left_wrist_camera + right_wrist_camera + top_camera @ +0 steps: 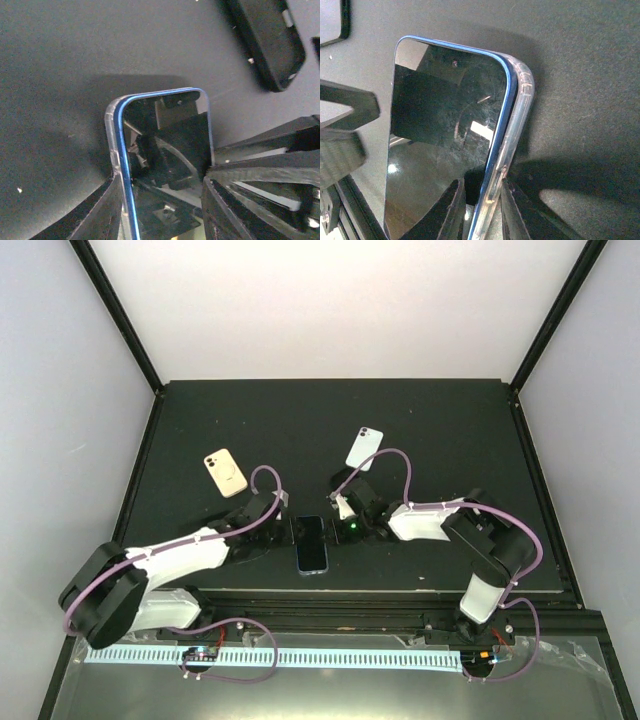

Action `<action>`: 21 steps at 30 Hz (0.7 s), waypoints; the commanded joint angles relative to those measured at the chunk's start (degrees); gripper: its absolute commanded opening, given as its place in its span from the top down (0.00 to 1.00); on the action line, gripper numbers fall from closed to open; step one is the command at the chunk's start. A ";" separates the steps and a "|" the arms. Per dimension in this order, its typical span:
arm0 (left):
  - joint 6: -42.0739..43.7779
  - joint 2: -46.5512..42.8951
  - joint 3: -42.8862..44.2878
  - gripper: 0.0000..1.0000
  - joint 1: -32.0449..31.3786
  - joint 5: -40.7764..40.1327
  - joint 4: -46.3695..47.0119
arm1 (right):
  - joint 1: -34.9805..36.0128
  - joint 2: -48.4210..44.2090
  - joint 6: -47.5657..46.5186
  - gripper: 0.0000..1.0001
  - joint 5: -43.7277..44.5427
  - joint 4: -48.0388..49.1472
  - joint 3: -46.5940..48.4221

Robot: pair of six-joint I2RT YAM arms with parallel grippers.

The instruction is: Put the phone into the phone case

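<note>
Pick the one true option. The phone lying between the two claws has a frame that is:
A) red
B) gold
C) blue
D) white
C: the phone shows a thin blue rim around its dark screen in both wrist views, set against the wall of the clear case that runs along its side.

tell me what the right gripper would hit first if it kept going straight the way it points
The phone in its clear case: their edge sits between the fingers of the right gripper, so going on would likely push into it at once. Past it only the black table shows, though depth is unclear.
</note>
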 commanded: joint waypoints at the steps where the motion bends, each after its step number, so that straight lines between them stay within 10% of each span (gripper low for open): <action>1: -0.40 -3.81 2.39 0.49 -0.38 0.70 -4.26 | -0.20 1.60 1.78 0.79 2.35 3.76 -1.82; 13: -1.17 -1.14 -1.11 0.55 -0.36 2.34 0.00 | -0.16 2.01 3.48 0.85 3.68 2.53 -1.15; 21: -1.89 -9.45 -4.79 0.58 -0.28 -0.55 -2.66 | -0.19 -6.26 4.13 0.71 0.71 1.40 -2.95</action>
